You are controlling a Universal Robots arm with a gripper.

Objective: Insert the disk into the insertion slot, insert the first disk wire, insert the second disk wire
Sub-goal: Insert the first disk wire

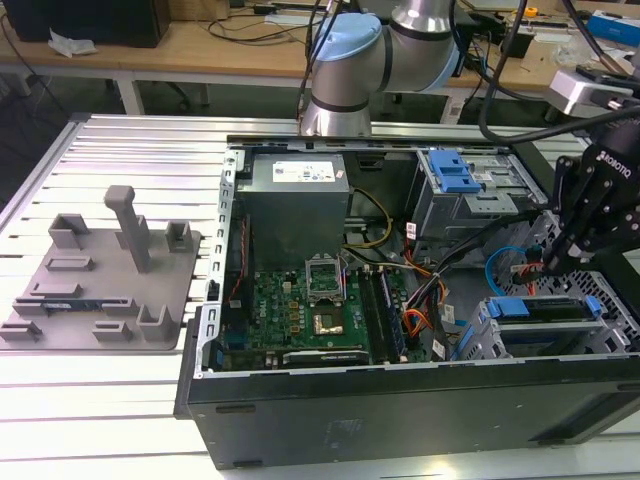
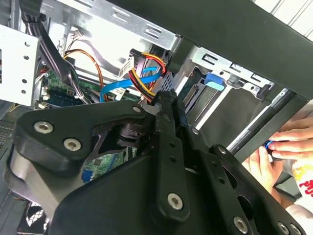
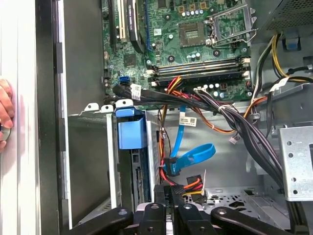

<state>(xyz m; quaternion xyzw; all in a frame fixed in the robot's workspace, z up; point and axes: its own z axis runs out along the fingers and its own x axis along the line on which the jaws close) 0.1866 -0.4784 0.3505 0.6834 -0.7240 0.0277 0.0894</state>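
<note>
The disk (image 1: 545,308) in its blue carrier lies inside the insertion slot (image 1: 487,335), the grey cage at the exterior view's lower right of the open computer case. In the first wrist view the carrier's blue tab (image 3: 131,128) sticks out of the cage wall (image 3: 111,161). My gripper (image 1: 548,268) hangs just above the cage's far end. It is shut on a black connector (image 3: 172,189) of a red, yellow and orange wire bundle (image 2: 143,66), beside the disk's end. A blue flat wire (image 3: 193,156) loops loose close by.
A grey power supply (image 1: 295,185) and a cage with a blue latch (image 1: 455,175) stand at the back of the case, with the green motherboard (image 1: 320,310) in front of the power supply. Black cable bundles (image 3: 234,117) cross above the disk. A person's hand (image 2: 283,147) rests outside the case wall. A grey fixture plate (image 1: 100,280) lies at the left.
</note>
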